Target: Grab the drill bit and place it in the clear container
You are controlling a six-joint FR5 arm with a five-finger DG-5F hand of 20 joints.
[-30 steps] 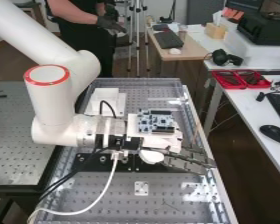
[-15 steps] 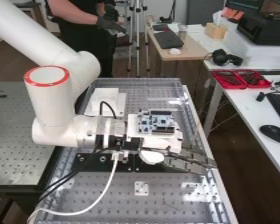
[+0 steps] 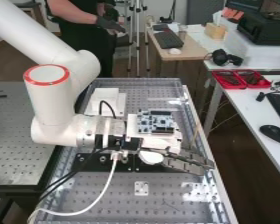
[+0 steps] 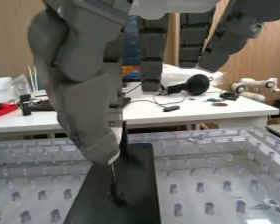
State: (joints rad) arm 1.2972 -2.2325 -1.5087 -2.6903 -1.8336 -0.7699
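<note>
In the high view, the hand (image 3: pixel 184 161) is over the right part of the bench, past the dark strip. In the wrist view, the hand (image 4: pixel 91 110) has its thumb and a finger curled together at their tips, pinching a thin dark drill bit (image 4: pixel 113 176). The bit points down over a black plate (image 4: pixel 140 187), its upper part hidden by the tips. Whether its lower end touches the plate, I cannot tell. Clear walls (image 4: pixel 260 150) rim the perforated surface around the plate; whether these belong to the clear container is unclear.
A circuit board (image 3: pixel 156 121) sits on the arm's white mount. Behind it on the bench is a white block (image 3: pixel 105 97). A white cable (image 3: pixel 101 192) loops over the near left part. The side desk (image 3: pixel 260 125) holds red trays (image 3: pixel 240 79) and a mouse.
The hand's fingers have shifted slightly and lie closer together in the high view. The arm has stayed nearly still.
</note>
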